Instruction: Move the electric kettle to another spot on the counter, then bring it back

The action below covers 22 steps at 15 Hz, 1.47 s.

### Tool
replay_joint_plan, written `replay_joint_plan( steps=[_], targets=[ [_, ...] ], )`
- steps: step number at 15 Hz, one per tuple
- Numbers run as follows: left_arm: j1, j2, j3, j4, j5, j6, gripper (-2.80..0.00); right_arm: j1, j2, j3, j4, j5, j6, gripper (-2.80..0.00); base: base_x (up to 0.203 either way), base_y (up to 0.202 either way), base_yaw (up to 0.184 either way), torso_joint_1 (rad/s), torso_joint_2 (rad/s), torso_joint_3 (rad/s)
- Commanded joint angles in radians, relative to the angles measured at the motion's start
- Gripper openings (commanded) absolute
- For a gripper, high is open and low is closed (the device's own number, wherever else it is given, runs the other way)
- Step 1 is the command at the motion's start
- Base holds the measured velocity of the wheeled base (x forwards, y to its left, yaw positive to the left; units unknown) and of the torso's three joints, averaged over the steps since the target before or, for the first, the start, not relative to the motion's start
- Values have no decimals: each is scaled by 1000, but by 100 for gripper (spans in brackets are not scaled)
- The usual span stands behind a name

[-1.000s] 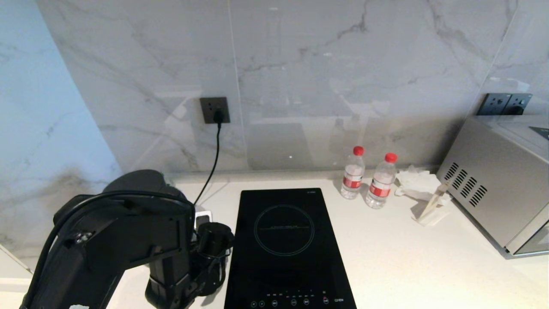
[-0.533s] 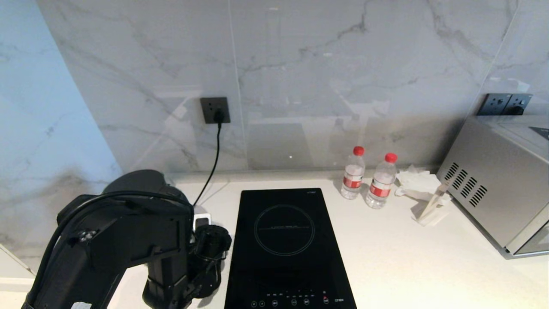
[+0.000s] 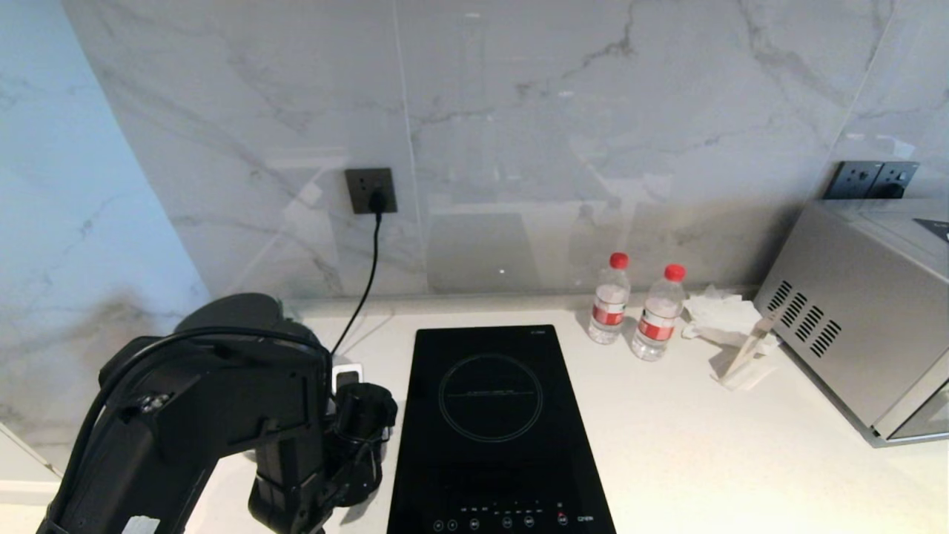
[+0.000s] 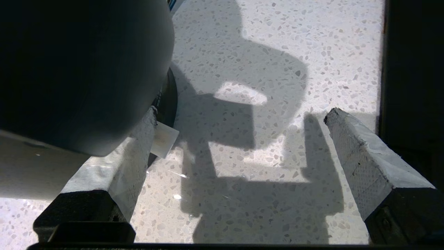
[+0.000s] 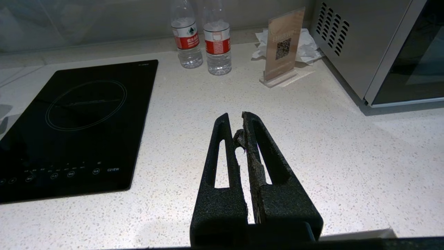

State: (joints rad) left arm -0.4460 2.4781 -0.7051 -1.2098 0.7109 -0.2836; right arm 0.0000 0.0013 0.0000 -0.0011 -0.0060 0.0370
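A black robot arm fills the near-left corner of a white, finely speckled stone tabletop (image 3: 689, 452), its left claw (image 4: 239, 118) hanging low over the surface with its two grey-padded fingers (image 4: 360, 152) spread wide and nothing between them but bare stone and shadow. The dark grey-black electric kettle (image 4: 79, 69) stands at the left end of the tabletop, just beside one of those fingers; from the left wrist view its rounded body crowds that finger, though whether the two touch cannot be told. In the head view the kettle (image 3: 237, 311) shows only as a dark dome behind the arm. A black power cord (image 3: 363, 282) runs from a dark grey wall socket (image 3: 371, 190) on the marble wall down toward that corner.

To the right of the arm lies a flat black glass induction hob (image 3: 489, 430). Farther right, near the wall, two clear plastic water bottles with red caps and red labels (image 3: 634, 311) stand side by side, with crumpled white tissue (image 3: 715, 315) and a small upright card in a clear stand (image 3: 749, 356) just beyond them. A brushed-steel microwave oven (image 3: 860, 326) occupies the far-right end.

The right claw (image 5: 239, 130) is held above open tabletop to the right of the hob, its black slotted fingers pressed together on nothing.
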Motion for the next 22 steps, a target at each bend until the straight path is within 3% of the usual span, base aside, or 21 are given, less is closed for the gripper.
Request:
replay_joint_plan(
  steps=[1, 17, 22],
  targets=[
    [3, -8, -1, -7, 6, -1, 0, 0, 0, 0, 0, 0, 0, -280, 0, 0, 0, 0, 0, 0],
    [3, -50, 45, -9, 4, 25, 0, 0, 0, 0, 0, 0, 0, -280, 0, 0, 0, 0, 0, 0],
    [-16, 4, 121, -112, 1, 35, 0, 0, 0, 0, 0, 0, 0, -280, 0, 0, 0, 0, 0, 0]
  ],
)
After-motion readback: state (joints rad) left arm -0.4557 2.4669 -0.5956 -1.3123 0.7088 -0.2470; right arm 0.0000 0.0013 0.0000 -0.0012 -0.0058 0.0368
